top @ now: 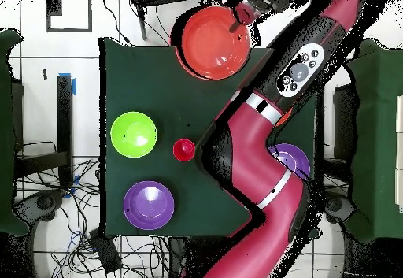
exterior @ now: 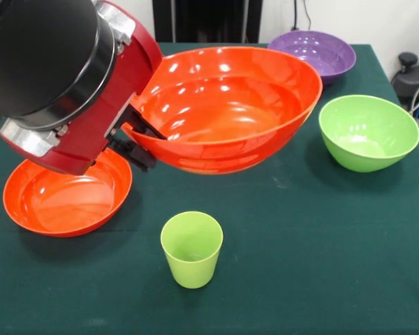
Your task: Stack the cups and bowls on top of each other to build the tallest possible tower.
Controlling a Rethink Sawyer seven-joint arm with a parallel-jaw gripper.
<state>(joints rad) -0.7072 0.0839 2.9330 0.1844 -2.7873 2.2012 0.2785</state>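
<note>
My gripper [exterior: 141, 139] is shut on the rim of a wide orange bowl [exterior: 230, 105] and holds it tilted in the air. A light green cup [exterior: 191, 249] stands upright on the table below and in front of the bowl, apart from it. In the overhead view the held bowl [top: 209, 42] is at the table's top edge with the gripper [top: 240, 15] on its rim, and it hides the cup. A second orange bowl [exterior: 66, 199] sits on the table under the arm. A red cup [top: 183, 150] stands mid-table.
A light green bowl [exterior: 368, 132] [top: 134, 133] and a purple bowl [exterior: 313, 52] [top: 148, 202] sit on the green tablecloth [exterior: 321, 265]. Another purple bowl [top: 290, 161] shows partly under the arm [top: 260, 157], which crosses the table. The other cups are out of view.
</note>
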